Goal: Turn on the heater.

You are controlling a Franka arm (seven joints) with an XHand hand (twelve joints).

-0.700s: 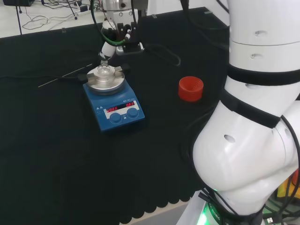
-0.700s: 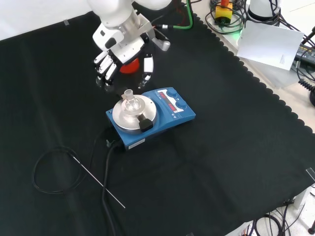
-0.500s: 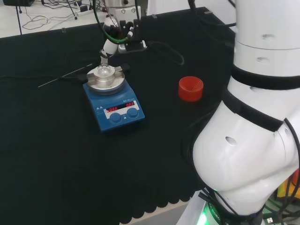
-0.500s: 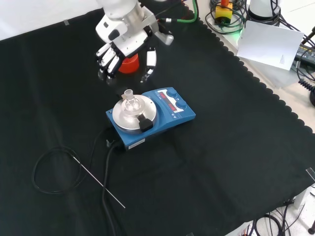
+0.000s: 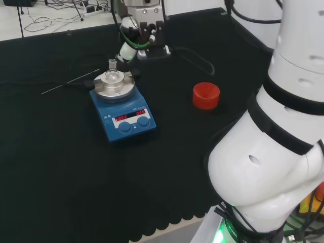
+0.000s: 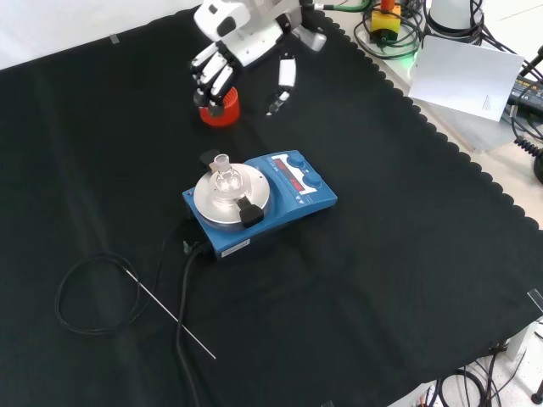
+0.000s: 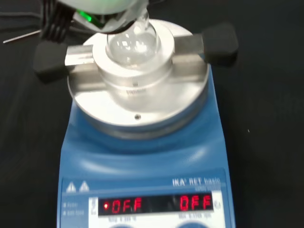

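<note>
Blue heater, head view: the heater (image 5: pixel 123 111) stands on the black cloth (image 5: pixel 61 167) toward its far left part, well in from every edge, with two blue knobs (image 5: pixel 134 123) and red displays on the near face.
Flask, head view: a small clear flask (image 5: pixel 112 74) sits in the metal block on the round top plate; its glass is hard to make out and its contents cannot be told.
Hand, head view: the hand (image 5: pixel 132 46) hangs above the cloth just beyond the heater, toward the far edge; its fingers are mostly hidden by the wrist parts.
Red ring, head view: a red ribbed ring (image 5: pixel 206 95) stands to the right of the heater, apart from it.
Arm, head view: big white links (image 5: pixel 273 142) cover the right side and hide the cloth's near right corner.
Hand, front view: black and white, (image 6: pixel 242 61) near the cloth's top edge, fingers spread and only slightly bent, holding nothing, clear of the heater.
Red ring, front view: partly hidden behind the fingertips.
Cable and rod, front view: a black cable (image 6: pixel 93 288) coils toward the left edge; a thin rod (image 6: pixel 170 312) lies across it.
Heater, wrist view: the plate, block and flask bulb (image 7: pixel 132 45) show large; the knobs are cut off at the picture's edge.
Blur, wrist view: a white part of the hand (image 7: pixel 95 7) covers the flask's neck.
</note>
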